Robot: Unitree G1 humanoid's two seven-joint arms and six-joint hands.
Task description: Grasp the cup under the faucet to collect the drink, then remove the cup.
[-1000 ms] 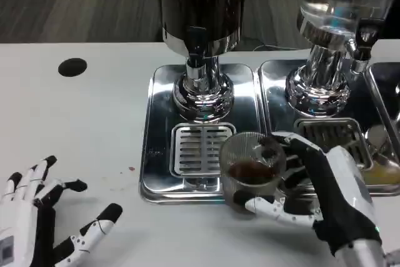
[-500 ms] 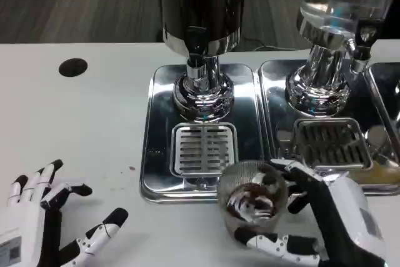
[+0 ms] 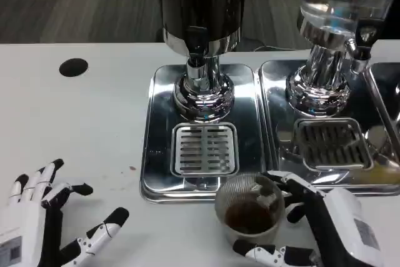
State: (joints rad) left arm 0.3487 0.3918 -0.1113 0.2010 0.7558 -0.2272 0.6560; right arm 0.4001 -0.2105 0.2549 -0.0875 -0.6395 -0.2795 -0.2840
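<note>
r hand (image 3: pixel 325 229) grasping cup (image 3: pixel 250 209) w/ dark drink, off tray (image 3: pixel 156 173); l hand (image 3: pixel 37 223) released, fingers spread.

Bright even light, glare on the steel tray (image 3: pixel 161 154), slightly soft.

White table (image 3: pixel 75 110) under steel trays (image 3: pixel 159 154)

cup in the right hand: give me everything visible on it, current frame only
The cup is a clear, ribbed tumbler, plastic or glass by its look, standing upright with its mouth open to the camera. Dark brown drink sits low in the bottom. It is off the grille, at the front edge of the left steel drip tray, towards the table. The right robot hand wraps it, fingers at its right side and thumb across the front. Whether its base rests on the table is unclear.
</note>
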